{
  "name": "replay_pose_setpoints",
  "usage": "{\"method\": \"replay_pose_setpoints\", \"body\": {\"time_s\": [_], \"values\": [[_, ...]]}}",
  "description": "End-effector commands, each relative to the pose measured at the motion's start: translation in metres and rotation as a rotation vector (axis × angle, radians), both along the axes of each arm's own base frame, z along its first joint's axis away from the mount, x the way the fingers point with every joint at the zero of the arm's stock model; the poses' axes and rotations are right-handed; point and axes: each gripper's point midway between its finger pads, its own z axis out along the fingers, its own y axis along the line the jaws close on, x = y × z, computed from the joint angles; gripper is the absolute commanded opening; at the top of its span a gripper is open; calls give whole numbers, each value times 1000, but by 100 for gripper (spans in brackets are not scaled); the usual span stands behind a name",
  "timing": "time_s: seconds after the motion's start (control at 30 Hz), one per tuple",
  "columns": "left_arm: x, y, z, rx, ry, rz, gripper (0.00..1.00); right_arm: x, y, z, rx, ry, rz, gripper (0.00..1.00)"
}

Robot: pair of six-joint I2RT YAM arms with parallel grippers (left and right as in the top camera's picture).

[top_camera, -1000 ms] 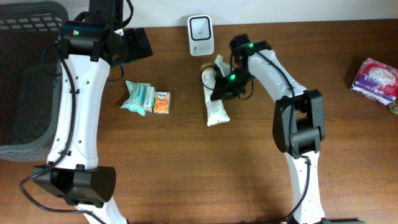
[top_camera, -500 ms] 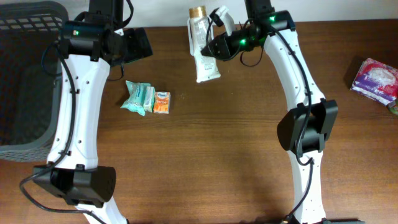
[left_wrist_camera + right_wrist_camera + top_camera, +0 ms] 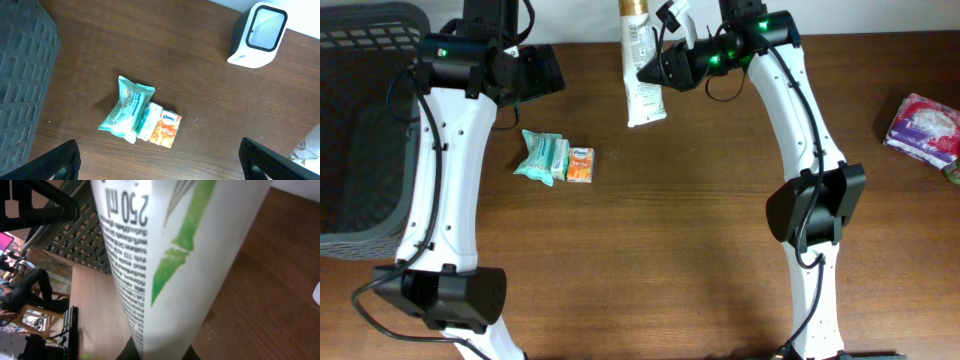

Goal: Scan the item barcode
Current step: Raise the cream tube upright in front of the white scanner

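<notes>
Up off the table [image 3: 700,230], the right gripper [image 3: 660,68] is clamped on the white tube [image 3: 644,70] (gold cap [image 3: 634,8] at the far end), while the left gripper [image 3: 538,72] stands wide apart.

My left arm [image 3: 445,170] runs up the left side, wrist at the far edge. The left gripper [image 3: 542,72] points mostly down with its jaws spread wide, and its fingers [image 3: 60,162] sit at the bottom corners of the wrist view. My right arm [image 3: 800,130] stretches far and leftward, with the right gripper [image 3: 658,70] pinched tight on the tube [image 3: 642,95].
</notes>
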Motion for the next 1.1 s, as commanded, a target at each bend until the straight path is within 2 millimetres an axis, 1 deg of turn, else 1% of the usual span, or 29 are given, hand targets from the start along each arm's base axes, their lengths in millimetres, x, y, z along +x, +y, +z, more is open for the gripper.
{"method": "replay_pose_setpoints", "body": {"time_s": [0.0,0.17,0.23,0.27,0.3,0.33,0.37,0.4,0.43,0.47,0.5,0.53,0.57,0.6,0.63,0.67,0.73,0.83,0.9,0.97,1.07], "values": [[1,4,1,17,-5,-2,99,-4,-11,37,34,-77,-1,4],[1,4,1,17,-5,-2,99,-5,-12,34,25,-64,-6,4],[1,4,1,17,-5,-2,99,1,-17,25,-34,-59,-47,4],[1,4,1,17,-5,-2,99,7,-22,16,-92,-44,-97,4],[1,4,1,17,-5,-2,99,18,-31,4,-184,-22,-184,4],[1,4,1,17,-5,-2,99,33,-51,-10,-321,-1,-333,4],[1,4,1,17,-5,-2,99,47,-76,-20,-470,-3,-494,4],[1,4,1,17,-5,-2,99,55,-98,-23,-619,-38,-630,4],[1,4,1,17,-5,-2,99,61,-120,-24,-772,-90,-756,4],[1,4,1,17,-5,-2,99,64,-136,-21,-909,-154,-847,4],[1,4,1,17,-5,-2,99,67,-149,-17,-1050,-231,-940,4],[1,4,1,17,-5,-2,99,70,-155,-7,-1178,-330,-1044,4],[1,4,1,17,-5,-2,99,74,-154,1,-1255,-414,-1111,4],[1,4,1,17,-5,-2,99,78,-150,3,-1306,-473,-1129,4],[1,4,1,17,-5,-2,99,83,-143,0,-1323,-505,-1120,4],[1,4,1,17,-5,-2,99,88,-137,-7,-1312,-514,-1123,4],[1,4,1,17,-5,-2,99,98,-133,-19,-1303,-524,-1129,4],[1,4,1,17,-5,-2,99,115,-116,-46,-1326,-574,-1073,4],[1,4,1,17,-5,-2,99,120,-102,-56,-1312,-599,-1059,4],[1,4,1,17,-5,-2,99,123,-85,-70,-1343,-643,-991,4],[1,4,1,17,-5,-2,99,126,-69,-84,-1349,-671,-985,4]]}}
